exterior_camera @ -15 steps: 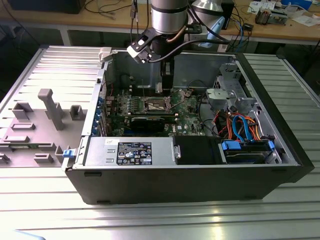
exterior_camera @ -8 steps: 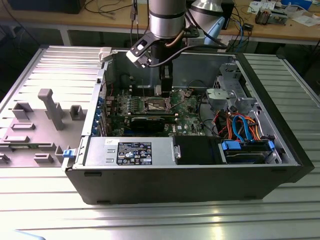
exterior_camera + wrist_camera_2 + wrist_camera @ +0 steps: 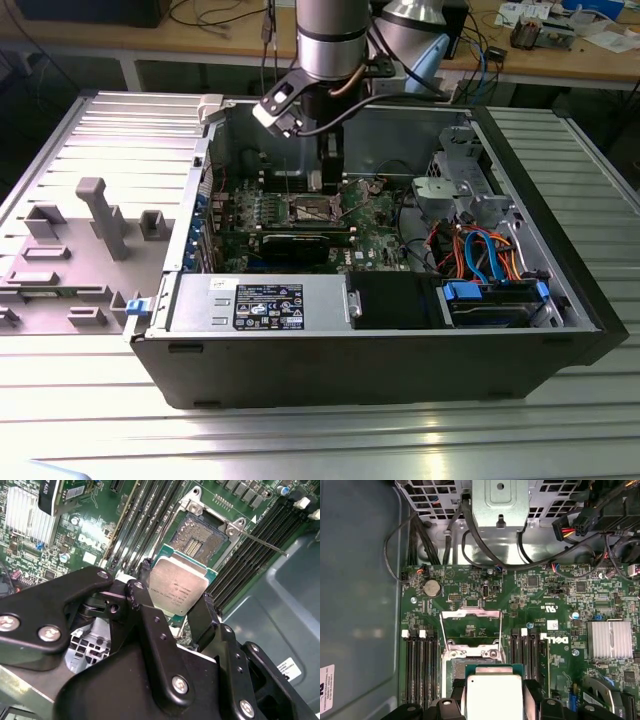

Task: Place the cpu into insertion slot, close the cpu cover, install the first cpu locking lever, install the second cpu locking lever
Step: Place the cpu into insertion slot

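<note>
- Pinching the chip (image 3: 178, 582) by two opposite edges, the gripper (image 3: 176, 587) has its jaws pressed onto it, with a black finger (image 3: 201, 616) on either side.
- In both wrist views the chip's dull silver top faces the camera.
- The chip hangs over the near edge of the socket (image 3: 200, 540) and is not seated. The socket's dark pin field shows bare beyond the chip's far edge.
- Whether the chip touches the socket rim I cannot tell.
- The cover frame (image 3: 471, 613) stands swung open on the far side of the socket, leaving the pin field uncovered.
- A thin metal lever (image 3: 260, 542) juts out from one socket corner, across the black memory slots (image 3: 145, 520).
- In the first wrist view, memory slots flank the socket on both sides. A finned heat sink (image 3: 607, 640) and a round coin battery (image 3: 432, 587) sit on the green board (image 3: 545, 610).
- In the exterior view the arm (image 3: 330, 40) comes down from 12 o'clock into the open computer case (image 3: 350, 365), ending just over the socket.
- From the socket, the power supply (image 3: 260, 300) lies at about 7 o'clock.
- The drive cage (image 3: 470, 190) and its blue and orange cables lie at about 3 o'clock.
- A grey tray (image 3: 90, 230) of fixtures lies at 9 o'clock from the case, on the ribbed metal table (image 3: 300, 440).
</note>
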`<state>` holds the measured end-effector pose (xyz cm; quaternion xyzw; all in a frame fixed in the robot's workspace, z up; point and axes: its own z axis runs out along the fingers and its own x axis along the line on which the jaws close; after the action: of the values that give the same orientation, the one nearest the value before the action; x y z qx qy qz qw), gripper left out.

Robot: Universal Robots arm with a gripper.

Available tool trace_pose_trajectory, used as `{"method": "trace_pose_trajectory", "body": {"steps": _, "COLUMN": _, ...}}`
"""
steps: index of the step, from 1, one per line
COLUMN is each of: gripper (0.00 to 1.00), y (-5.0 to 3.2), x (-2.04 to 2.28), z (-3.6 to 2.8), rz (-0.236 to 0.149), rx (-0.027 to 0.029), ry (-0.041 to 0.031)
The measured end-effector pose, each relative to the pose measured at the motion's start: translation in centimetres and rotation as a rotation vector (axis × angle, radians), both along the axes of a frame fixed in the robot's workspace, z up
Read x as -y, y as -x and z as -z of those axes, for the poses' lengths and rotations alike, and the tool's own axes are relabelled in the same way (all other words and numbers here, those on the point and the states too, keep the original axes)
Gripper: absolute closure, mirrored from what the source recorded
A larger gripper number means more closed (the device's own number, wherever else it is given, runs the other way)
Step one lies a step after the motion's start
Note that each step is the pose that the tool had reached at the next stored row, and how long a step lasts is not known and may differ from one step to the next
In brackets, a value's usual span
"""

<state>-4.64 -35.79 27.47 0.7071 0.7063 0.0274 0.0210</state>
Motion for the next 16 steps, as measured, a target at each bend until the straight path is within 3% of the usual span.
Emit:
{"method": "trace_pose_trajectory", "body": {"steps": 7, "gripper": 0.46, "y": 0.24, "x": -0.03, "z": 0.35, "rz": -0.002, "rx": 0.0000, "ry": -0.0002}}
{"method": "trace_pose_trajectory", "body": {"steps": 12, "gripper": 0.46, "y": 0.29, "x": -0.10, "z": 1.17, "rz": -0.004, "rx": 0.0000, "ry": -0.0003}}
{"method": "trace_pose_trajectory", "body": {"steps": 16, "gripper": 0.46, "y": 0.29, "x": -0.44, "z": 1.93, "rz": 0.014, "rx": -0.0001, "ry": -0.0002}}
